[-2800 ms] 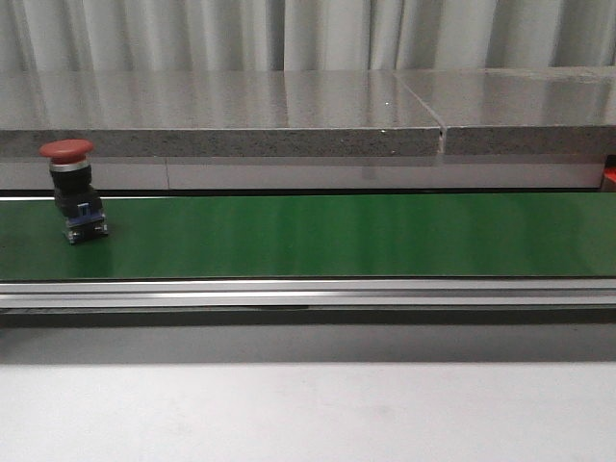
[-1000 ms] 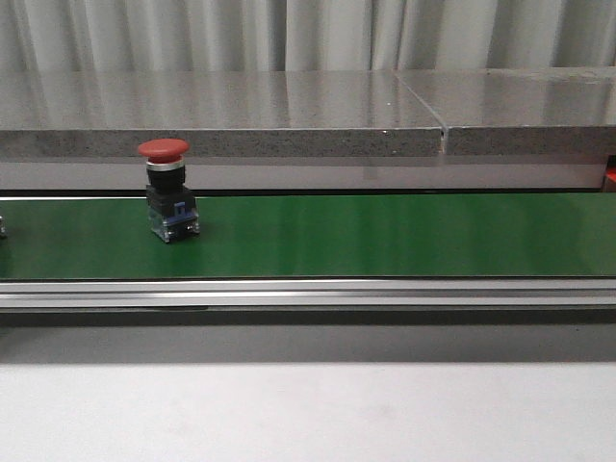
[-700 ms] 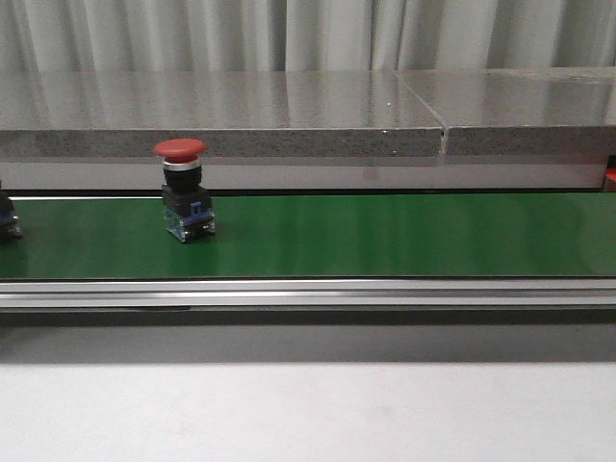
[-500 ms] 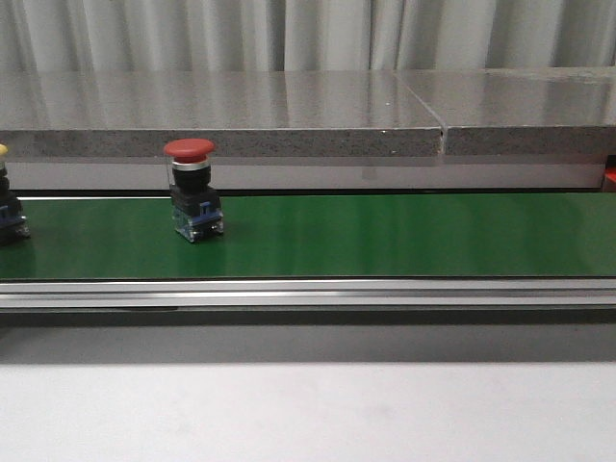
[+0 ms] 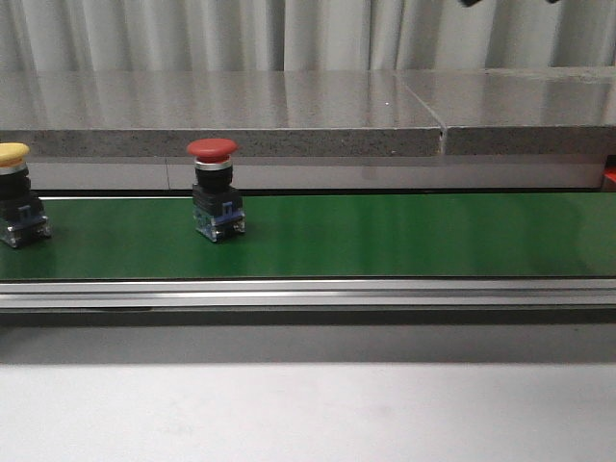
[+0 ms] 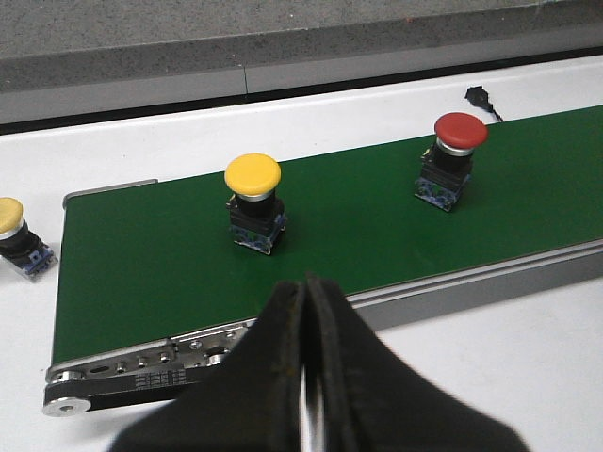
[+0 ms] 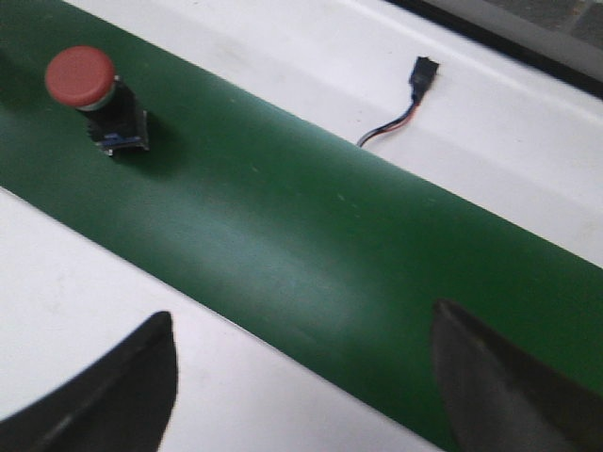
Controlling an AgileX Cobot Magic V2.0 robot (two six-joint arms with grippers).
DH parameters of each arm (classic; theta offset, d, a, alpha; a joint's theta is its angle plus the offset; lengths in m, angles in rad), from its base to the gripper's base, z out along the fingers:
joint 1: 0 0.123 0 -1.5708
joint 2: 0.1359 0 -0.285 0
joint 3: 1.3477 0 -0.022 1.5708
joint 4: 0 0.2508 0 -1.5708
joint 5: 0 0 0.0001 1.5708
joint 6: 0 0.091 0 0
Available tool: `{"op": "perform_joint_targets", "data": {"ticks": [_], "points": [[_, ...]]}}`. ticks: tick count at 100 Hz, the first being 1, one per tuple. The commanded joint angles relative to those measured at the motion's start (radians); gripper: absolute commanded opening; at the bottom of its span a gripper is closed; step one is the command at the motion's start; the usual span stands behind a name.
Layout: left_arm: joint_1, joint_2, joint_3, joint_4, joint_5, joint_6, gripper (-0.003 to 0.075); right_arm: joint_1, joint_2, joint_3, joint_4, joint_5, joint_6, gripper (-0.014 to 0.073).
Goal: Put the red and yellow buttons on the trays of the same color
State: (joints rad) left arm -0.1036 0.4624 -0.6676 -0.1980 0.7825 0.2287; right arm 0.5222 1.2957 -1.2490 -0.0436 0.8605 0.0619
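I am watching a red button (image 5: 214, 189) standing upright on the green belt (image 5: 404, 236), left of centre in the front view, with a yellow button (image 5: 16, 195) at the far left edge of that frame. My right gripper (image 7: 301, 395) is hanging above the belt with its fingers spread wide and nothing between them; the red button is sitting in the upper left of its view, well apart from the fingers. My left gripper (image 6: 307, 377) is pressed closed and empty, looking down on the yellow button (image 6: 253, 201) at mid-frame, the red one (image 6: 453, 160) to the upper right, and a second yellow button (image 6: 13, 235) lying off the belt at the left edge. Only the edge of a red tray is showing, at the far right of the front view. To take the red button well, I am judging that I should come straight down over its cap, keep the fingers wide until they straddle the black body, and close below the cap so it cannot tip.
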Motion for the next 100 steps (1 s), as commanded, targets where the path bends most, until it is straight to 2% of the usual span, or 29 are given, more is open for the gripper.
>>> {"op": "perform_joint_targets", "data": {"ticks": [1, 31, 53, 80, 100], "points": [[-0.007, 0.006, -0.026, -0.026, -0.066, -0.001, -0.0021, 0.034, 0.053, -0.107, 0.007, 0.003, -0.009, 0.0627], [-0.007, 0.006, -0.026, -0.026, -0.066, -0.001, -0.0021, 0.130, 0.298, -0.345, 0.032, 0.128, -0.011, 0.0627], [-0.007, 0.008, -0.026, -0.026, -0.066, -0.001, -0.0021, 0.132, 0.454, -0.499, 0.137, 0.202, -0.098, 0.0627], [-0.007, 0.008, -0.026, -0.026, -0.066, -0.001, -0.0021, 0.120, 0.615, -0.632, 0.139, 0.232, -0.162, 0.0627], [-0.007, 0.008, -0.026, -0.026, -0.066, -0.001, -0.0021, 0.099, 0.671, -0.644, 0.139, 0.193, -0.163, 0.0602]]}}
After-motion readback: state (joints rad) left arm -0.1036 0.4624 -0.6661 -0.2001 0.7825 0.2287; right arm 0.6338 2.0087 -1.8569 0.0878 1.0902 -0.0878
